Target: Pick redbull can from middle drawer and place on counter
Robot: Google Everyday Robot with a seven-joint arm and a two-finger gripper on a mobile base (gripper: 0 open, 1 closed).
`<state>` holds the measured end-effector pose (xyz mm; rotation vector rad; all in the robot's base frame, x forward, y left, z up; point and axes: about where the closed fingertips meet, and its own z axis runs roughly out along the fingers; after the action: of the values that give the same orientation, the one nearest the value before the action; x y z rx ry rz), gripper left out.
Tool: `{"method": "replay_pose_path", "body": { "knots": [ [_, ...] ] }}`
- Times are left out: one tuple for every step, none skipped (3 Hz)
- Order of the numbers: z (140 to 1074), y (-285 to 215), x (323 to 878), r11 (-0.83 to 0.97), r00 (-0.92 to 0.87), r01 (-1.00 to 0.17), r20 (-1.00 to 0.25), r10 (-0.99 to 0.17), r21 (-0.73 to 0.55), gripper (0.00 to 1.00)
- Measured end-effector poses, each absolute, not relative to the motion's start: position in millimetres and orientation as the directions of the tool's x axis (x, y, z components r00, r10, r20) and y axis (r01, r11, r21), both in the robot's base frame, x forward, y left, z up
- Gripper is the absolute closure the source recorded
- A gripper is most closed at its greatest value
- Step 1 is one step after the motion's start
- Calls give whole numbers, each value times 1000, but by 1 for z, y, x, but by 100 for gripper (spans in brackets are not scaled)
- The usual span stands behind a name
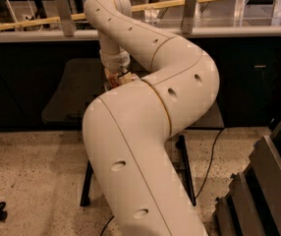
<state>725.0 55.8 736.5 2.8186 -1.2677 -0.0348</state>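
Gripper (pixel 117 78) sits low over the dark table (pixel 71 97), mostly hidden behind the arm (pixel 145 132); grip state can't tell.

Warm overhead light; arm (pixel 145 112) lit bright, soft sheen on top. Far cabinets (pixel 258 73) & table (pixel 71 92) v. dark. Gripper (pixel 117 78) shaded behind arm, center-left. Shadow on floor (pixel 32 171) under table.
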Motion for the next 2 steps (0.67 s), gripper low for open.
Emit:
{"method": "replay_pose_path", "body": {
  "knots": [
    [715,55,716,-660,660,-747,-24,-751,83,100],
    [715,55,716,-660,660,-747,-24,-751,83,96]
  ]
}}
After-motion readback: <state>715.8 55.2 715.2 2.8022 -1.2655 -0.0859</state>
